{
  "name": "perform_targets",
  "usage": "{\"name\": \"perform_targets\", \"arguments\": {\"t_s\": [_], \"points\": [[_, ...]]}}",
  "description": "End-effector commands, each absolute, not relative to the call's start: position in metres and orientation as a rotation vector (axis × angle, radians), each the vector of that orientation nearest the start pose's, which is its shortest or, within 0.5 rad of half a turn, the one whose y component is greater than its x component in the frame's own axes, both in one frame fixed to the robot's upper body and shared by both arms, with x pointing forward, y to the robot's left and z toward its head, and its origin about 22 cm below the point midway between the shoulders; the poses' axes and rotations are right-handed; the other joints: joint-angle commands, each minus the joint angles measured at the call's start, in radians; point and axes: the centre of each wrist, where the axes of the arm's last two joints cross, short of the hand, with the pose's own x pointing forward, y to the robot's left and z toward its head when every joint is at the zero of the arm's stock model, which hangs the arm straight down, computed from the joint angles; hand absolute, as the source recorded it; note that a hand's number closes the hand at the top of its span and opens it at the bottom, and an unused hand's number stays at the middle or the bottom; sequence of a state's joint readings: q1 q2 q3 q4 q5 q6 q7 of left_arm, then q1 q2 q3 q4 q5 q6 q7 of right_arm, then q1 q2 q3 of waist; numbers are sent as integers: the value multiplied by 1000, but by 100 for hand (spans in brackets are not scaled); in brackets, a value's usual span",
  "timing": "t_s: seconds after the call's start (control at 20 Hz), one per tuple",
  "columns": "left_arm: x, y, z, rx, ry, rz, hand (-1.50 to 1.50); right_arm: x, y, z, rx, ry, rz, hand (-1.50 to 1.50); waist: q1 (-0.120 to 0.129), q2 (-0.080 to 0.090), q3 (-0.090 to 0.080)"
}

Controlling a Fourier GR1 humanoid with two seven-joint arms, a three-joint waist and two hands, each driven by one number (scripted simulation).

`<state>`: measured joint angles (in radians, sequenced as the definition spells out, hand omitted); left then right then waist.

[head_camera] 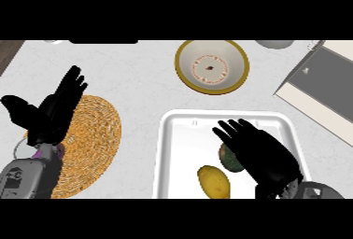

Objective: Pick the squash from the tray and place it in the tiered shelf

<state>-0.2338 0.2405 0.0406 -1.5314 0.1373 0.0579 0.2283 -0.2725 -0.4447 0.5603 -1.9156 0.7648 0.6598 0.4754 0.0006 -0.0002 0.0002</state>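
A white tray [180, 140] lies at the lower middle of the counter. In it sit a dark green squash [229, 158] and a yellow potato-like vegetable [214, 182]. My right hand [265, 154] hovers over the tray with straight fingers spread, covering the right part of the squash. At the left, my left hand [52, 109] stands open above a woven mat, fingers up. The tiered shelf [324, 86] shows as a grey and cream structure at the upper right edge.
A round woven mat [93, 144] lies at the left. A yellow-rimmed plate [211, 66] sits behind the tray. A grey object [276, 43] pokes in at the top edge, near the shelf.
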Motion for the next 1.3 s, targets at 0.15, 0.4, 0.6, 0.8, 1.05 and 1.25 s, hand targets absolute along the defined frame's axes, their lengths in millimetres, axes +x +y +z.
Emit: {"name": "perform_targets", "arguments": {"t_s": [0.15,0.4,0.6,0.8,1.05,1.25], "points": [[300,275,64,88,-1538,-45,0,241,-155,92,-658,-1128,1709,-150,0,0,0],[309,292,58,73,-1533,-46,0,238,-175,68,-641,-1124,1700,-150,-2,1,0],[287,274,66,80,-1531,-43,0,244,-157,62,-626,-1111,1697,-150,2,0,0],[296,286,72,88,-1518,-55,0,230,-173,35,-583,-1066,1713,-150,-3,0,0],[302,287,85,87,-1518,-43,0,271,-175,35,-612,-1060,1765,150,2,0,0],[313,286,66,72,-1536,-62,0,263,-151,23,-642,-1213,1803,150,-1,2,0]]}}
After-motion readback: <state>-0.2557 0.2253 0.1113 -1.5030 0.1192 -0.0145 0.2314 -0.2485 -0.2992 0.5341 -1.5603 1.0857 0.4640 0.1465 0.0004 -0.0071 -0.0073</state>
